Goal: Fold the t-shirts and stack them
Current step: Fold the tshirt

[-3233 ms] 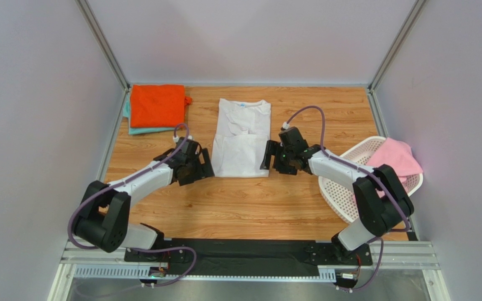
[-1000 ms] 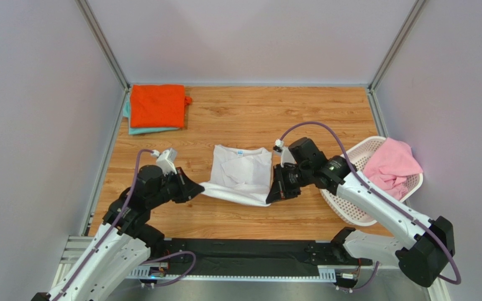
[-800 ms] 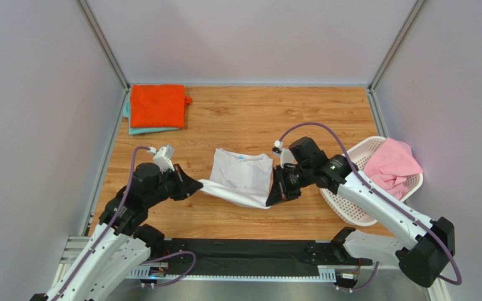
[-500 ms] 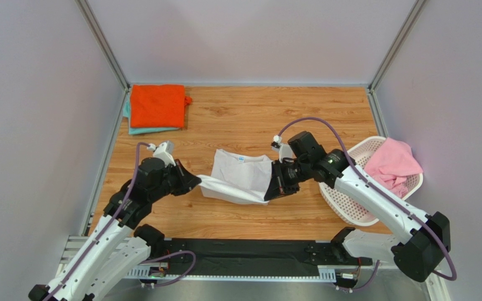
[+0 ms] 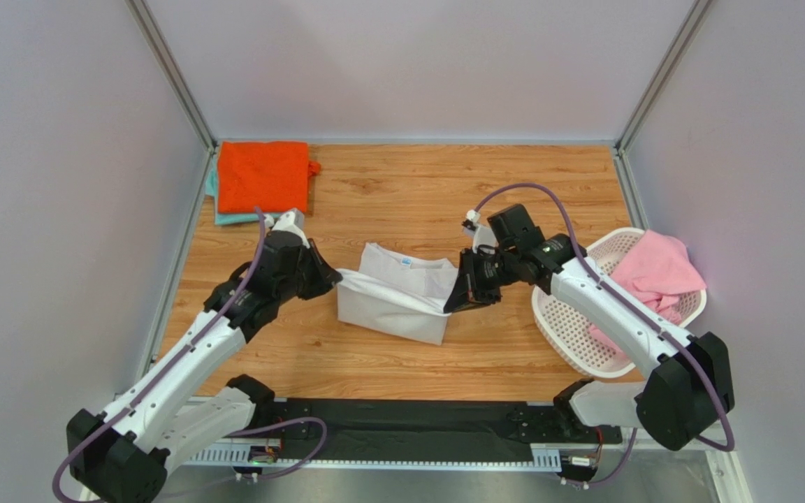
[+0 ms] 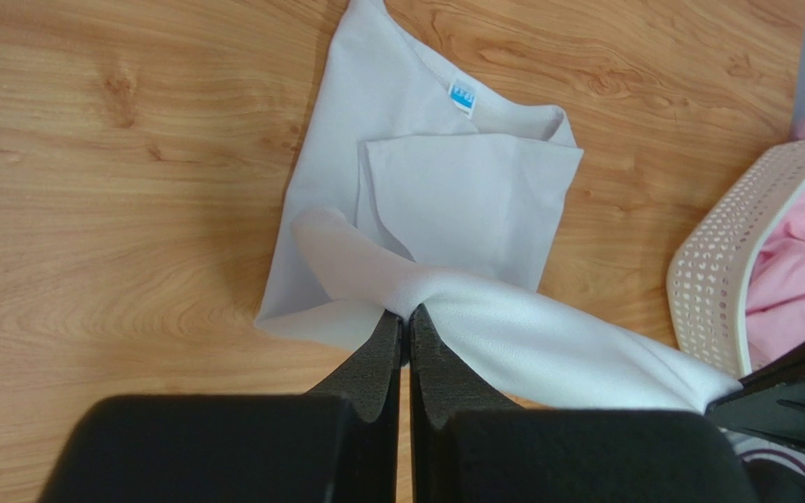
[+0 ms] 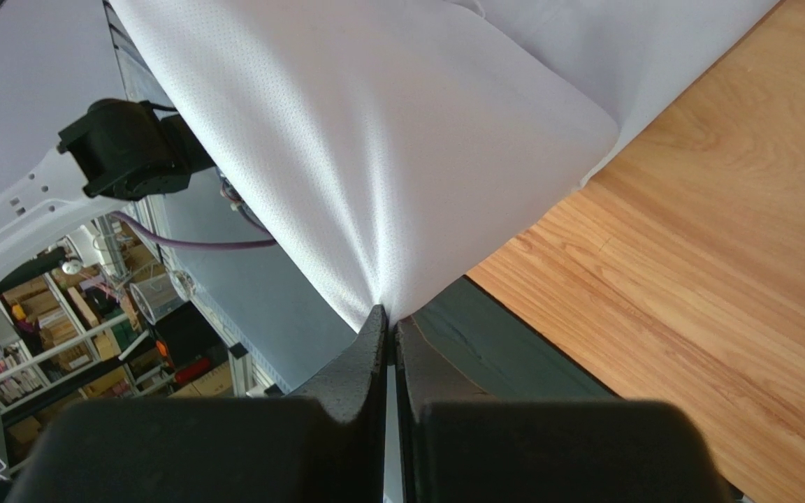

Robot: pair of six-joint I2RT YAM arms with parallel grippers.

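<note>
At the middle of the wooden surface (image 5: 396, 189) the white t-shirt (image 5: 396, 304) lies collar end flat, near hem lifted. Left jaws pinch one hem corner tight, right jaws the other, with the cloth stretched between them. Far left, the orange t-shirt (image 5: 262, 175) sits on what seems a teal one (image 5: 239, 219). The pink t-shirt (image 5: 657, 270) lies in the basket (image 5: 569, 327).

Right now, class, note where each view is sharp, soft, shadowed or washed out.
Top external: evenly lit, sharp, no glare on the white t-shirt. Left wrist: table grain and blue neck label crisp, a shadow beside the cloth; the left gripper is dark and soft-edged. Right wrist: cloth weave sharp with a bright sheen; the right gripper is blurred.
</note>
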